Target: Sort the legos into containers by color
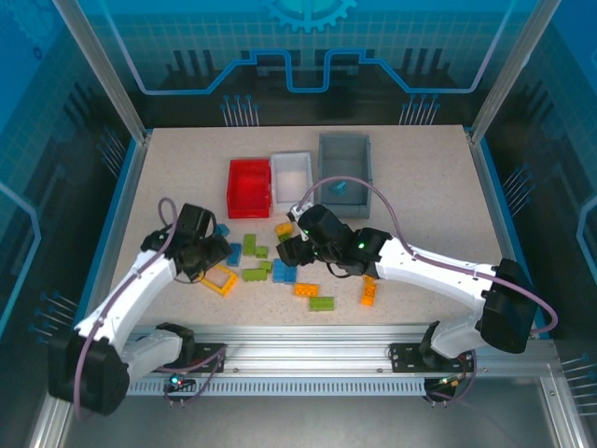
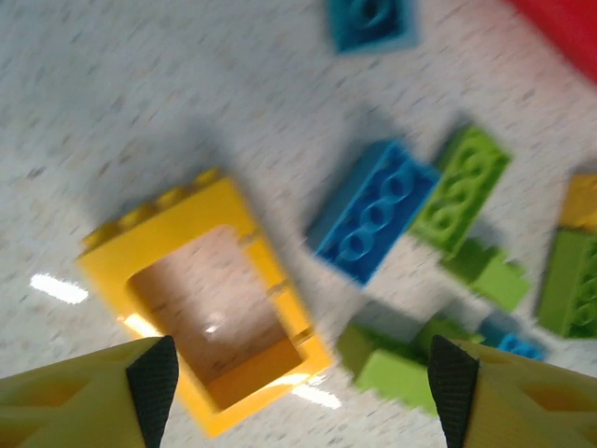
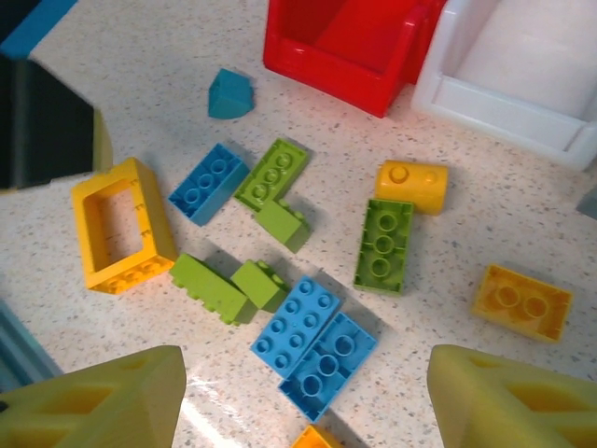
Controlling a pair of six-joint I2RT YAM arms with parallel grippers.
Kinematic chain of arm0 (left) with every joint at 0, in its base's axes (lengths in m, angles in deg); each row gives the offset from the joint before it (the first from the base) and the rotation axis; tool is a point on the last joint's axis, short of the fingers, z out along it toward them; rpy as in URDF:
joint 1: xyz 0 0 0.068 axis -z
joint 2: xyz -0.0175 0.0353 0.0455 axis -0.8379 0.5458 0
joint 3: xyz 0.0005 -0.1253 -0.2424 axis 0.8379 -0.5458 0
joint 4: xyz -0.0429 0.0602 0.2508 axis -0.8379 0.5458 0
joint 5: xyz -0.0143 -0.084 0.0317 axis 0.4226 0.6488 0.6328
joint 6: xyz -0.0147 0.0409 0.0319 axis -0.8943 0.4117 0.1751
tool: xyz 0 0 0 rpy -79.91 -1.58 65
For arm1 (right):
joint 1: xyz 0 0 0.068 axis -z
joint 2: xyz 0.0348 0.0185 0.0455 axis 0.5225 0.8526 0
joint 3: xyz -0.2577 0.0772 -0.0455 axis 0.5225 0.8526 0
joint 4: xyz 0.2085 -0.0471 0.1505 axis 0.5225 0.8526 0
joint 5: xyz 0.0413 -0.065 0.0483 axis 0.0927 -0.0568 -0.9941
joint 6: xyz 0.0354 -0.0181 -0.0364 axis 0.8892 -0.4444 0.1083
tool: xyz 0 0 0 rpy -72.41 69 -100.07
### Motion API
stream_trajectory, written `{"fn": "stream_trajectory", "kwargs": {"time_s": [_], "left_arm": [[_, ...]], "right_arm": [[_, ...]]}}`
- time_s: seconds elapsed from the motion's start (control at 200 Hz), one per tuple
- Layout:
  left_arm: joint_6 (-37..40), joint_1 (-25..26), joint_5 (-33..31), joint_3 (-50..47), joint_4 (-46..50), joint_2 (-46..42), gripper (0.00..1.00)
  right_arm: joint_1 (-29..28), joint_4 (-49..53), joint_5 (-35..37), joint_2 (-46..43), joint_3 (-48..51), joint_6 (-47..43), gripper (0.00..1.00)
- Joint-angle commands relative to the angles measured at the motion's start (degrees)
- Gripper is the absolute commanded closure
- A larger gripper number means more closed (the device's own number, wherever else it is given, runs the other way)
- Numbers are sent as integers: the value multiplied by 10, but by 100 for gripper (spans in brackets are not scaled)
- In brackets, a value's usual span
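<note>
Loose on the speckled table (image 1: 420, 187), clustered just in front of the bins: the legos (image 1: 283, 272) — none of them gripped. Seen from the right wrist: an open yellow frame (image 3: 121, 224) at the left, then a blue brick (image 3: 208, 182) side by side with a lime brick (image 3: 272, 173). Nearest the camera, two blue bricks (image 3: 312, 341) touching each other. Off to the right, an orange brick (image 3: 520, 301). A small teal piece (image 3: 229, 93) near the red bin (image 3: 345, 56). Right next to the red bin, the white bin (image 3: 504, 103); further right in the top view, the grey bin (image 1: 345, 154), with one blue piece (image 1: 340, 188) inside.

Above the two blue bricks, the right gripper (image 3: 306, 373), spread wide, yellow fingers (image 3: 103, 401) to either side, nothing held. Above the far left end of the yellow frame, in a blurred view, the left gripper (image 2: 303, 385) — likewise wide open, nothing between the dark pads (image 2: 154, 383). From above, both arms bent inward toward the cluster, one from each side.
</note>
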Motion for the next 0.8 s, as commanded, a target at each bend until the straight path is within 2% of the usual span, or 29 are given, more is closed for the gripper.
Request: {"fn": "stream_trajectory", "kwargs": {"time_s": [0.0, 0.135, 0.355, 0.455, 0.705, 0.795], "left_arm": [[-80, -1, -7, -51, 38, -52, 29], [-105, -2, -5, -98, 14, -86, 36], [-100, -3, 1, -106, -35, -15, 40], [-95, -4, -1, -119, -57, -2, 49], [-81, -9, -14, -136, -73, 13, 60], [-76, -8, -18, -144, -80, 10, 69]], "right_arm": [[-16, -26, -42, 6, -16, -6, 30], [-23, -26, -47, 9, -17, -2, 31], [-23, -21, -52, 3, -11, 6, 31], [-23, -23, -51, -3, -7, 10, 31], [-23, -20, -51, -2, -12, 12, 31], [-23, -21, -48, -1, -12, 14, 31]]}}
